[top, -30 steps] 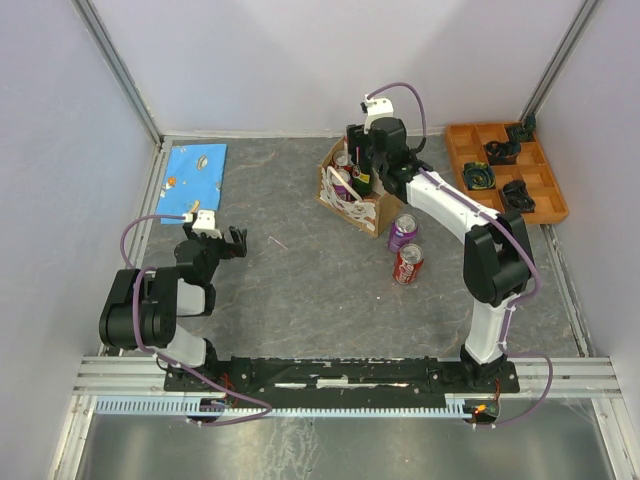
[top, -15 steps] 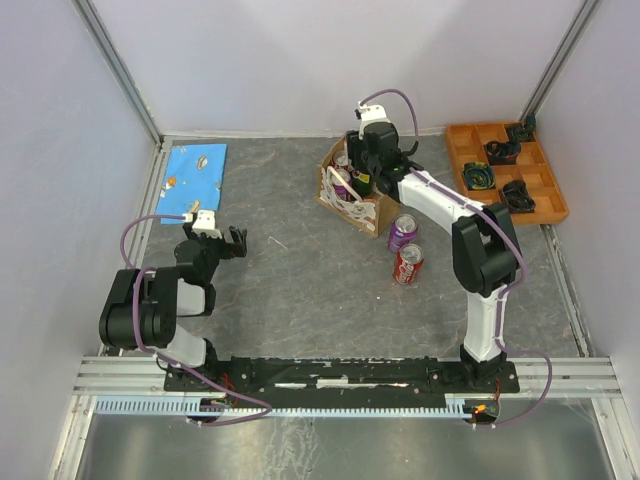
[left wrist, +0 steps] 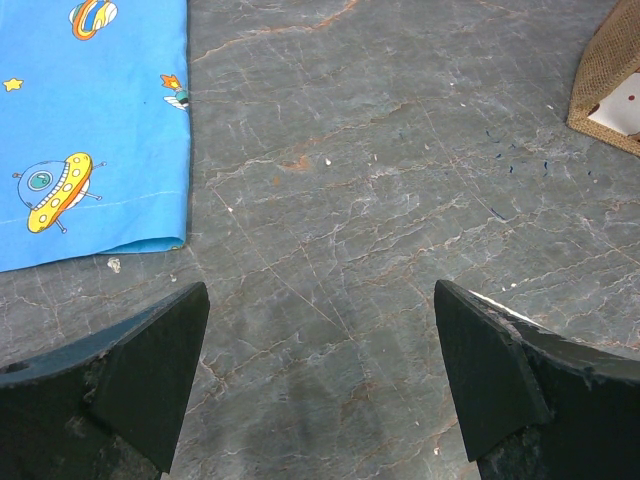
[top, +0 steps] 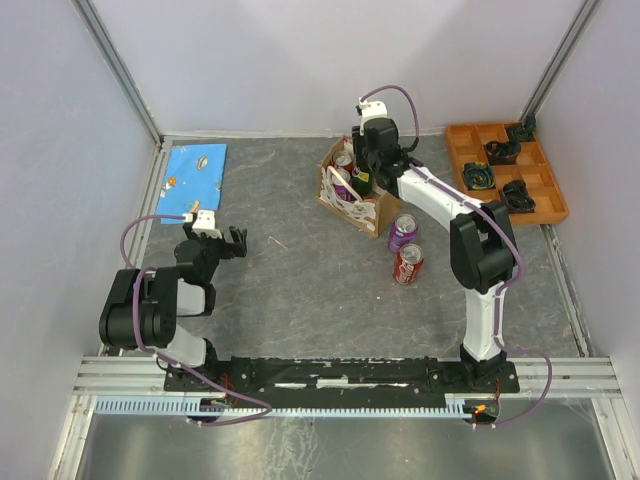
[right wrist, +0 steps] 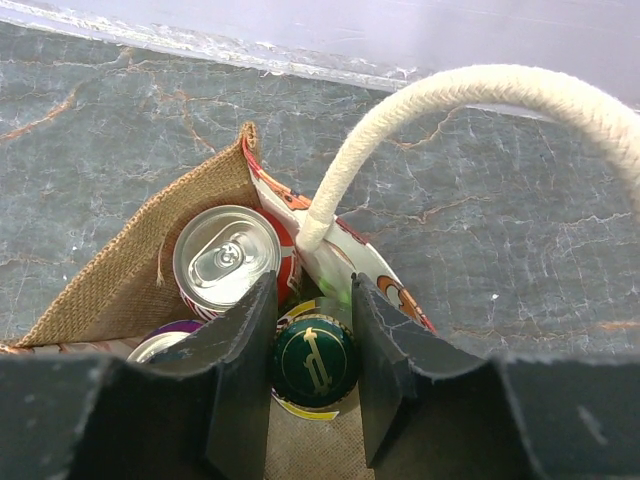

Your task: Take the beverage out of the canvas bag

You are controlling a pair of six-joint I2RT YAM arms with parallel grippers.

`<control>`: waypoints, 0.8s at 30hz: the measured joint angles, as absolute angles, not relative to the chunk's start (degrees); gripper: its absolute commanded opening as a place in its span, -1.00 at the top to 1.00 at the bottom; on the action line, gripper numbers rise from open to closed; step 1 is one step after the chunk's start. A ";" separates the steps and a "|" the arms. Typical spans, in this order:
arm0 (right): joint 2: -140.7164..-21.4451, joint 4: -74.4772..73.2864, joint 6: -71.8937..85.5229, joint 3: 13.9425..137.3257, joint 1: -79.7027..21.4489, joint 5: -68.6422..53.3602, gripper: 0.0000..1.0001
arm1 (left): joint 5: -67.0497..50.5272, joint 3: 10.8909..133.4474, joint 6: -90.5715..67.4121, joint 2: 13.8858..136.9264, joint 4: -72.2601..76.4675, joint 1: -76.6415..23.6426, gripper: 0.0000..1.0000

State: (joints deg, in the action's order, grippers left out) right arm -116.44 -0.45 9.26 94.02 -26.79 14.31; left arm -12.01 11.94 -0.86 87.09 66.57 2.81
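Observation:
The canvas bag (top: 352,197) stands at the back middle of the table; in the right wrist view its tan wall (right wrist: 115,285) and a white rope handle (right wrist: 470,90) show. Inside stand a red-and-white can (right wrist: 225,258), a purple can (right wrist: 163,342) and a green-capped bottle (right wrist: 314,360). My right gripper (right wrist: 314,290) reaches down into the bag (top: 362,172), with its fingers pressed against both sides of the bottle cap. My left gripper (left wrist: 320,300) is open and empty, low over bare table at the left (top: 237,243).
A purple can (top: 402,232) and a red can (top: 408,264) lie on the table in front of the bag. An orange compartment tray (top: 462,140) with dark parts sits at the back right. A blue patterned cloth (top: 195,175) lies at the back left (left wrist: 90,120).
My right wrist has moved a little back and to the left, settling over the bag's opening. The left arm has not moved.

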 measured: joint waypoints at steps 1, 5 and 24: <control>-116.44 -0.51 9.19 94.08 -26.79 14.35 1.00 | -12.01 11.94 -0.86 87.09 66.57 2.81 -0.99; -116.62 -2.07 9.10 95.15 -26.79 14.35 1.00 | -12.01 11.94 -0.86 87.09 66.57 2.81 -0.99; -108.29 -5.58 5.93 95.90 -26.89 11.40 1.00 | -12.01 11.94 -0.86 87.09 66.57 2.81 -0.99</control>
State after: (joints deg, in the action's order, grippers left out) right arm -108.29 -5.58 5.93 95.90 -26.89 11.40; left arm -12.01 11.94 -0.86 87.09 66.57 2.81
